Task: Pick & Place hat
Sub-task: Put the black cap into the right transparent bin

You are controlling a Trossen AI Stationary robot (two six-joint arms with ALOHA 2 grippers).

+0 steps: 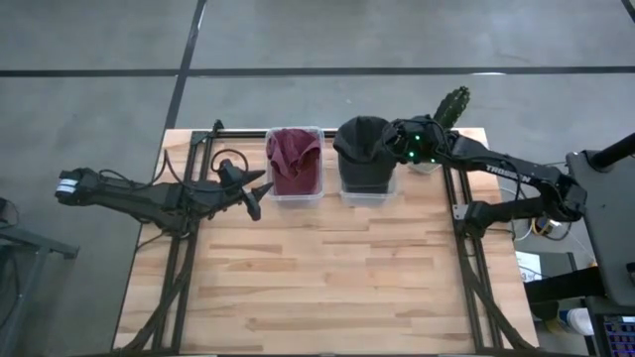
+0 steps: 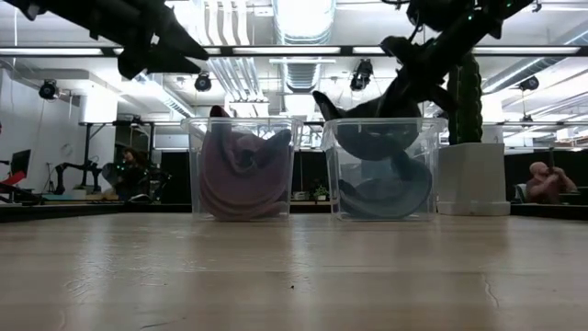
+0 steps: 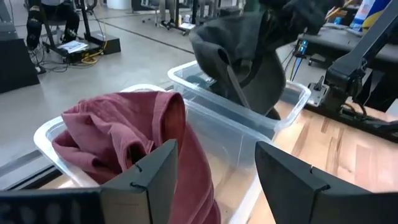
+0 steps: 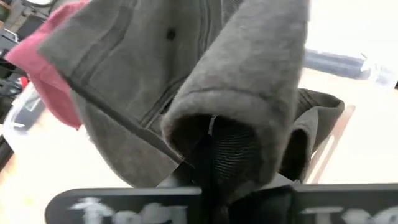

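A dark grey cap (image 1: 362, 149) hangs over the right clear bin (image 1: 367, 194), held by my right gripper (image 1: 399, 142), which is shut on it. In the low view the cap (image 2: 363, 110) dangles into the bin (image 2: 381, 170), where more dark cloth (image 2: 386, 188) lies on the bottom. A maroon hat (image 1: 295, 159) sits piled in the left clear bin (image 1: 295, 192). My left gripper (image 1: 254, 194) is open and hovers just left of that bin; its wrist view shows the maroon hat (image 3: 124, 130) ahead between its fingers. My right gripper pinches a bunched fold of the grey cap (image 4: 230, 143) between its two fingers, with several layers wrapped over the fingertips. It comes from the table's right side, slanting down. The cap hangs below it, tilted, with its lower part inside the right bin (image 3: 249, 62).
The two bins stand side by side near the table's far edge. A cactus in a white pot (image 1: 451, 107) stands at the far right corner, close behind my right gripper. Bare wooden table (image 1: 317, 278) stretches toward the near edge. People sit in the room beyond.
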